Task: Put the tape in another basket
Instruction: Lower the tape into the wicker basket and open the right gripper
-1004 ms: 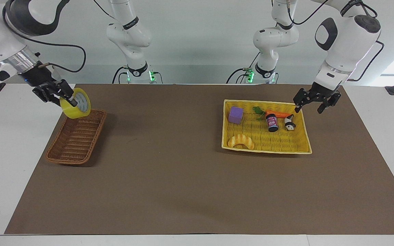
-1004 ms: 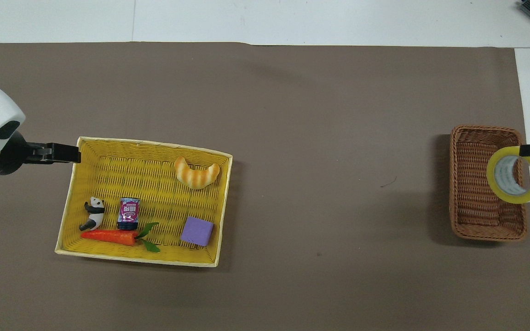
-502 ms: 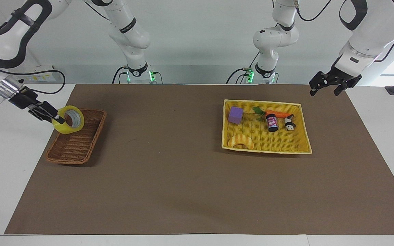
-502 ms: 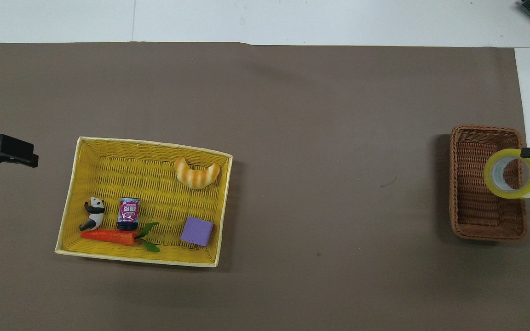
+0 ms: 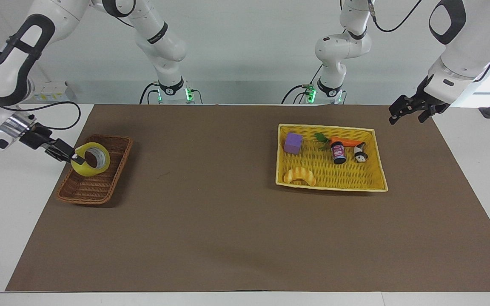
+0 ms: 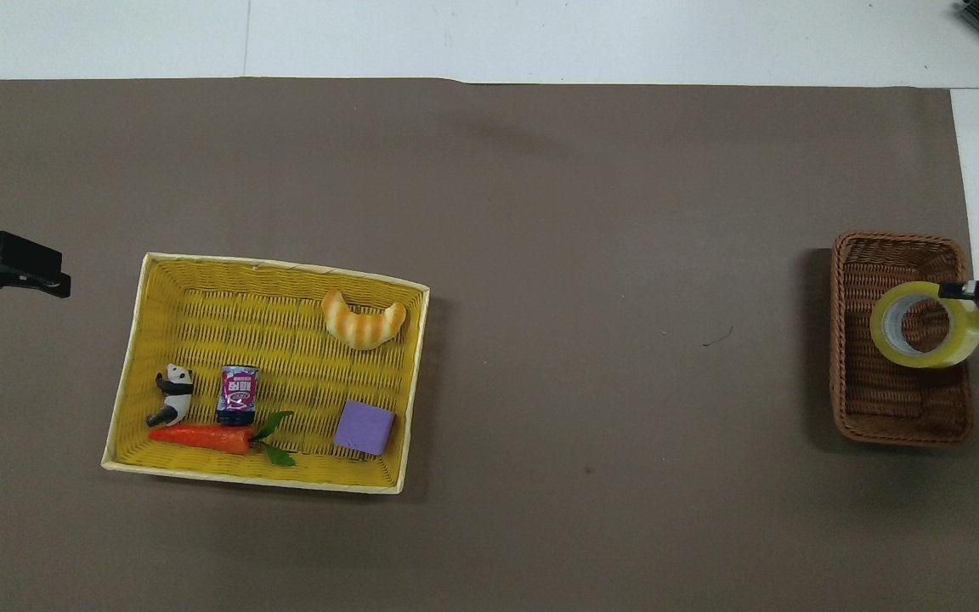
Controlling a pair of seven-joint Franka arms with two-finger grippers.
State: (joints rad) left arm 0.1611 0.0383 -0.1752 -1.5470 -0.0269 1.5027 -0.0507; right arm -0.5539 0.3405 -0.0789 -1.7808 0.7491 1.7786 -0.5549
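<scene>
At the right arm's end of the table, the right tool (image 5: 74,158) holds the tape (image 5: 91,160) across its width, one finger on each flat side. The yellow roll is tilted over the wicker basket (image 5: 84,191), near its middle, though I cannot tell if it touches the weave. The middle of the brown mat (image 5: 211,212) lies bare. Toward the left arm's end sits the yellow basket (image 5: 338,185) with a purple block (image 5: 293,143), a croissant toy (image 5: 299,175), a carrot (image 5: 346,141), a small can (image 5: 338,153) and a panda figure (image 5: 360,153). The left tool (image 5: 411,111) hangs with its fingers spread over the mat's corner near the robots, clear of that basket.
</scene>
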